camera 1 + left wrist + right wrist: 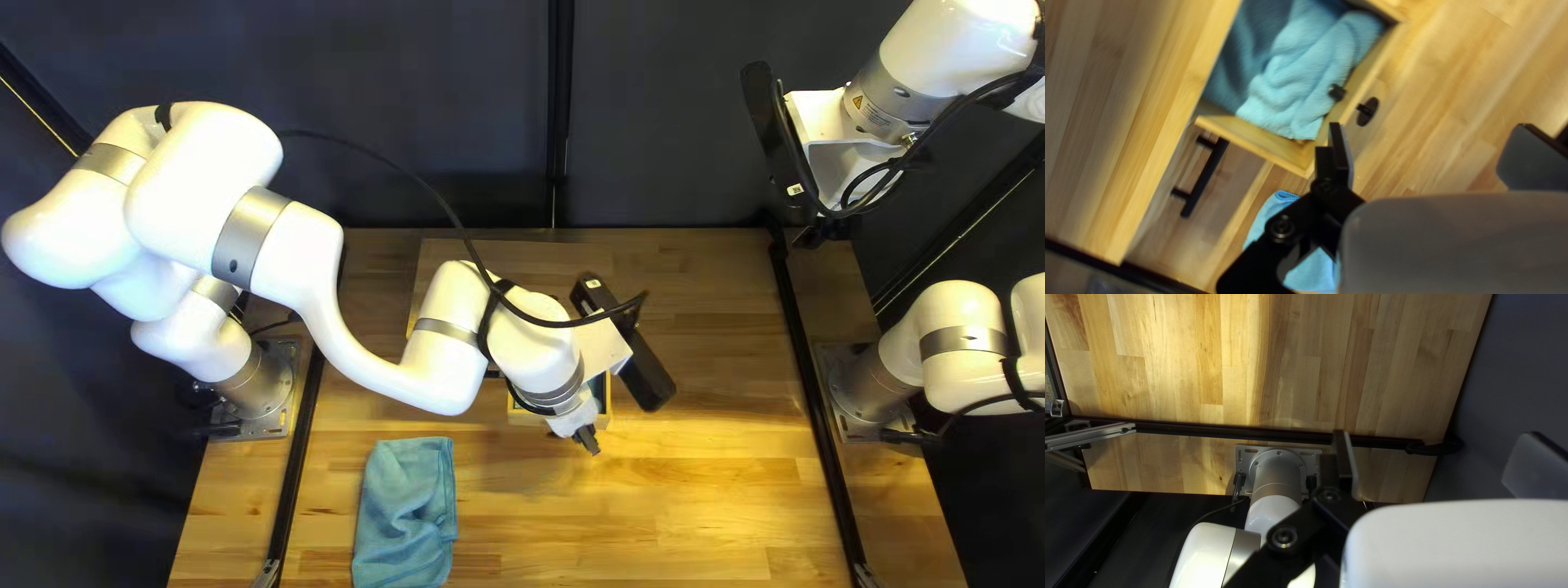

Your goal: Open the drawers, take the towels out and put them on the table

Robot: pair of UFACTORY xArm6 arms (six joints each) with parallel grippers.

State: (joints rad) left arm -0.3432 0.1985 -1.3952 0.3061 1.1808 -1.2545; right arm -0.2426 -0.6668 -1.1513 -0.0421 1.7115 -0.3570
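While the left arm bends low over the wooden cabinet [490,261] in the middle of the table [718,490], the left gripper [588,439] hangs at the near side of the open drawer [606,406]. A blue towel [406,510] lies crumpled on the table, near its front edge and to the left of this gripper. The right arm is raised at the right of the top left view.

From the left wrist, the left gripper's jaws are spread wide and hold nothing. A second towel [1298,81], light blue, lies inside the open drawer, just ahead of the fingers. Beside this drawer another drawer with a black bar handle [1200,175] is closed.

From the right wrist, the right gripper [1435,449] is high over the table's right edge and its own arm's base [1278,465]. Its jaws are spread too, with nothing between them.
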